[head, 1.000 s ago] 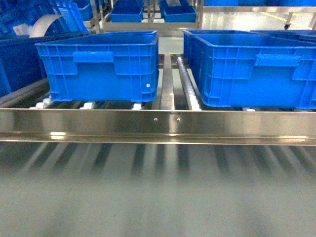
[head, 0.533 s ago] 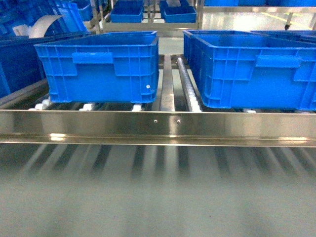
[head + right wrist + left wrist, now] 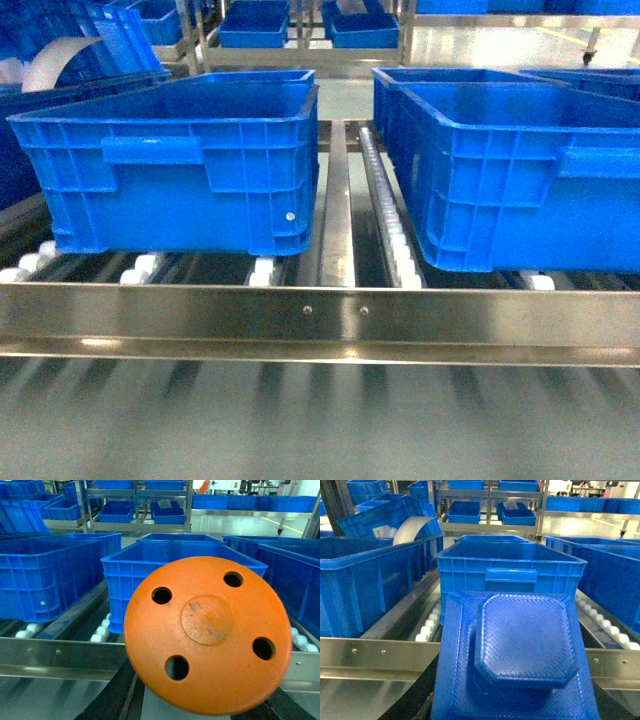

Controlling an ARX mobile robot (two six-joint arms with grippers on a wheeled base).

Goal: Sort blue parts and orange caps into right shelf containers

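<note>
Blue part (image 3: pixel 520 655) fills the lower centre of the left wrist view: flat square base with a raised octagonal boss and a textured surface. It sits right in front of the camera, so presumably the left gripper is carrying it, but the fingers are hidden; can't tell if they're apart or clamped.

Same on the right: orange cap (image 3: pixel 207 635) fills the centre-right of the right wrist view, a round disc face with four holes and a scuffed centre. Right gripper fingers not visible either, state can't be told.

Neither gripper shows in the head view.

Crates: left crate (image 3: pixel 165 170) mid-left in the head view, right crate (image 3: pixel 520 180) mid-right, both on the roller shelf behind the steel rail (image 3: pixel 320 320). Their floors aren't visible from here.

Handling guess: both pieces look like rigid, light moulded plastic. The cap's smooth face is probably slippery, so grip across the rim. The part's texture should hold better, gripped at the base edges.
</note>
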